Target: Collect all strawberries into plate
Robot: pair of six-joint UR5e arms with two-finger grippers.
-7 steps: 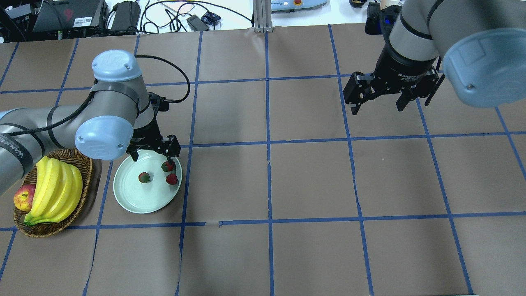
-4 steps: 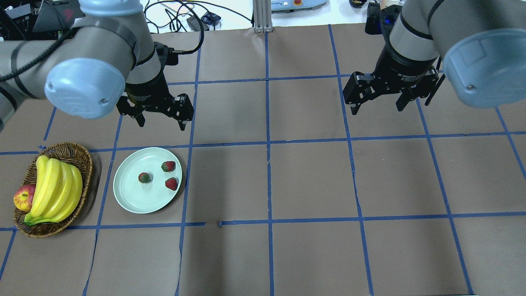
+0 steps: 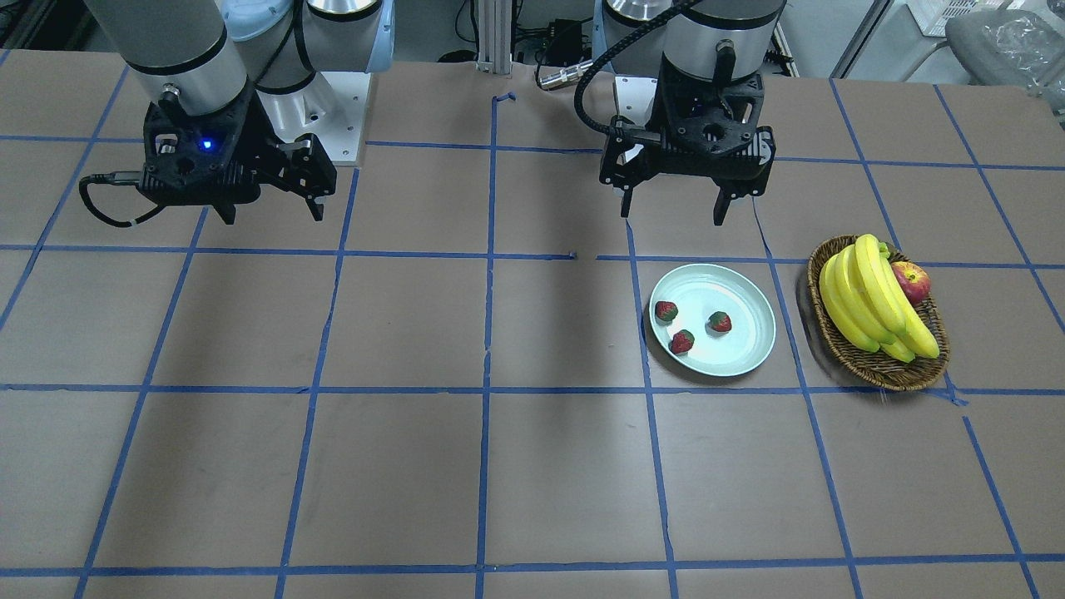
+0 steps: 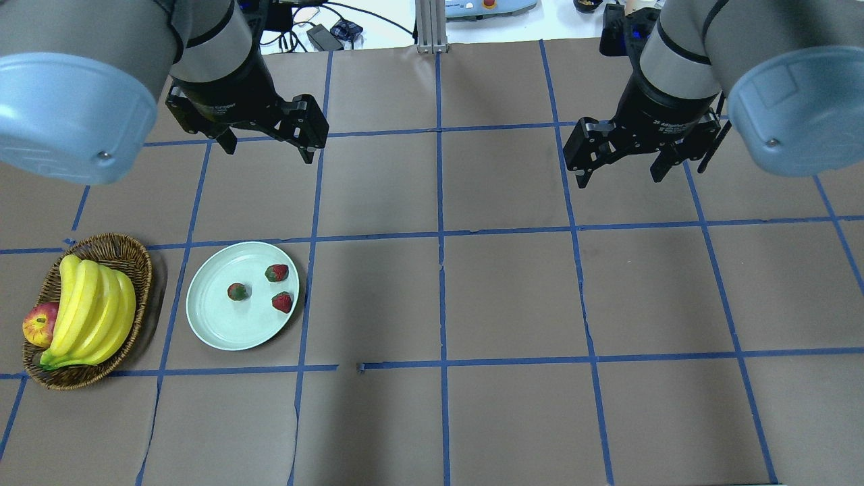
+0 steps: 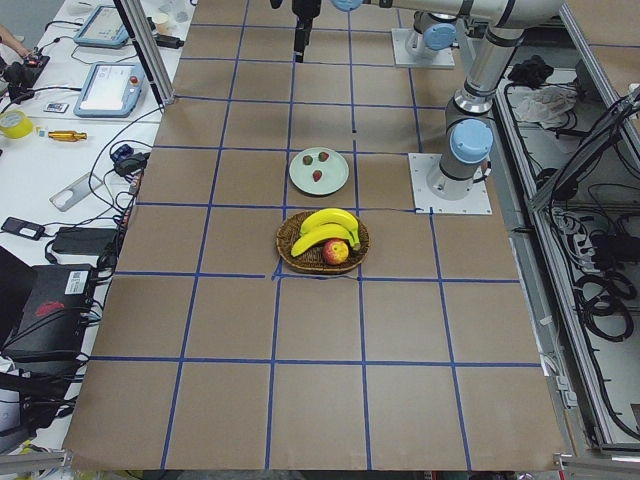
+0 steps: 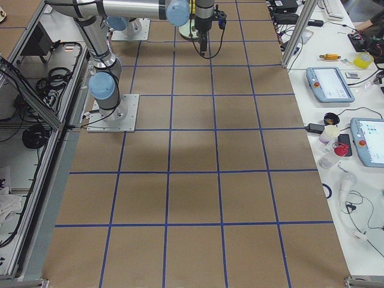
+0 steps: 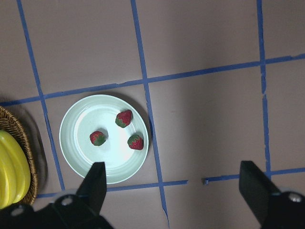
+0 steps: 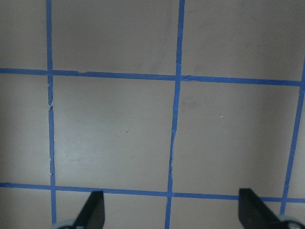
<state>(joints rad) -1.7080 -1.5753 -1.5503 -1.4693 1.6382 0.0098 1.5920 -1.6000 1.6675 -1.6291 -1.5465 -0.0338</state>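
Three strawberries lie on the pale mint-green plate (image 4: 216, 327): one at the left (image 4: 237, 291), one at the top (image 4: 277, 273), one at the right (image 4: 283, 302). They also show in the front view (image 3: 666, 311) (image 3: 720, 321) (image 3: 682, 341) on the plate (image 3: 745, 349), and in the left wrist view (image 7: 98, 138) (image 7: 124, 118) (image 7: 136, 141). My left gripper (image 4: 270, 150) is open and empty, raised well above and behind the plate. My right gripper (image 4: 621, 172) is open and empty, high over the right half of the table.
An oval wicker basket (image 4: 138, 263) with a bunch of bananas (image 4: 91, 310) and an apple (image 4: 39, 324) stands left of the plate. Brown paper with blue tape lines covers the table. Cables and devices lie beyond the far edge.
My left gripper has let go of the right strawberry on the plate and has risen and drawn back from the plate. The right arm has not moved.
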